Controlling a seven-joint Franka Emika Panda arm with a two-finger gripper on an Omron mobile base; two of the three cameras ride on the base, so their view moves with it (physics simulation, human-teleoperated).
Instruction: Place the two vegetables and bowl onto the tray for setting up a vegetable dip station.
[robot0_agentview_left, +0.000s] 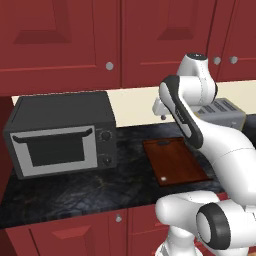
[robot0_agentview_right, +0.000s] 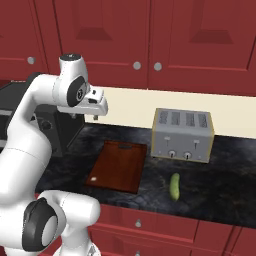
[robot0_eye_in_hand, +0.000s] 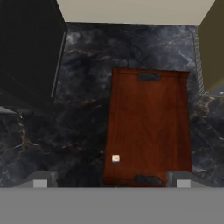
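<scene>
While the jaws (robot0_eye_in_hand: 111, 179) hang wide open and empty, microwave (robot0_agentview_left: 60, 134) and toaster (robot0_agentview_right: 182, 134) flank the tray (robot0_agentview_right: 117, 165)

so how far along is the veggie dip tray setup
Nothing looks done: the tray on the dark counter holds only a small white cube. Nothing is in hand; the gripper hangs open above the tray. The green cucumber-like piece lies on the counter in front of the toaster. It, the other vegetable and the bowl are all left.
</scene>
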